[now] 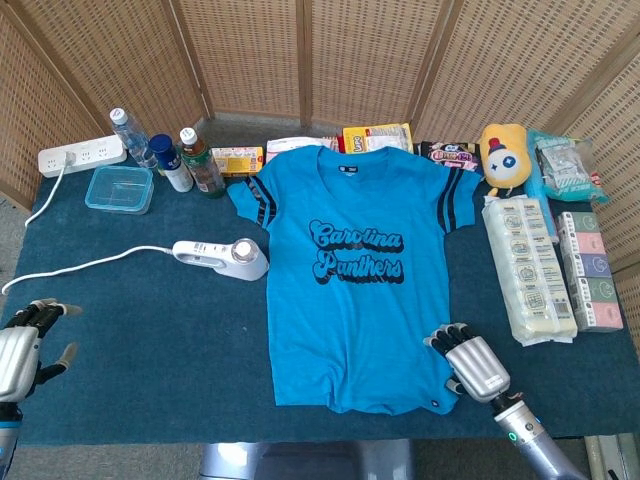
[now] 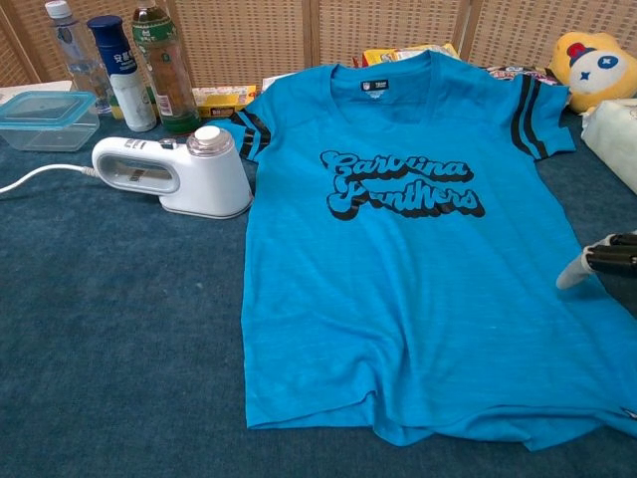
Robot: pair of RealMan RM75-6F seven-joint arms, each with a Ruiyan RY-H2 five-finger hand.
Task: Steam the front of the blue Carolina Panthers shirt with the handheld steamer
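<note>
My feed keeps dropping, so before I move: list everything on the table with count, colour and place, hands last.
shirt: 1, blue with black lettering, flat at table centre
steamer: 1, white, corded, lying left of the shirt
power strip: 1, white, far left corner
container: 1, clear blue, near the power strip
bottles: 3, clear, blue-white, green, behind the steamer
snack packs: several, mixed colours, behind the collar
plush toy: 1, yellow, far right
wrapped packs: 2 long ones, pale, right of the shirt
table: 1, dark blue cover
left hand: grey, near left edge, holds nothing
right hand: grey, at the shirt's lower right hem, holds nothing
</note>
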